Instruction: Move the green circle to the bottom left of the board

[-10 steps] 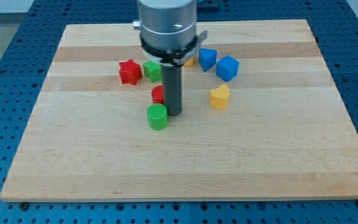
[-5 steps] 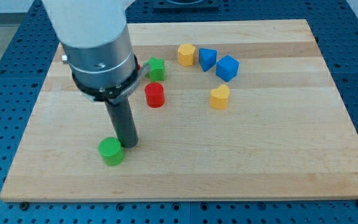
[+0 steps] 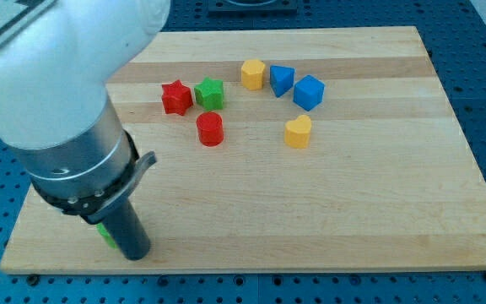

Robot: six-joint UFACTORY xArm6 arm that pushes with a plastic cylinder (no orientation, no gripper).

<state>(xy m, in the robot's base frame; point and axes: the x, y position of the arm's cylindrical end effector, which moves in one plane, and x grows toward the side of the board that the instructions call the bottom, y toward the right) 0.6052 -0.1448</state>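
The robot's tip (image 3: 136,255) sits low at the view's left of the board (image 3: 353,228), and the green circle (image 3: 105,234) peeks out just beside it on its left, mostly hidden by the arm. There is no gripper, only a straight rod, so nothing opens or pinches. The push looks almost finished, so next may be only a tiny nudge, or stopping.
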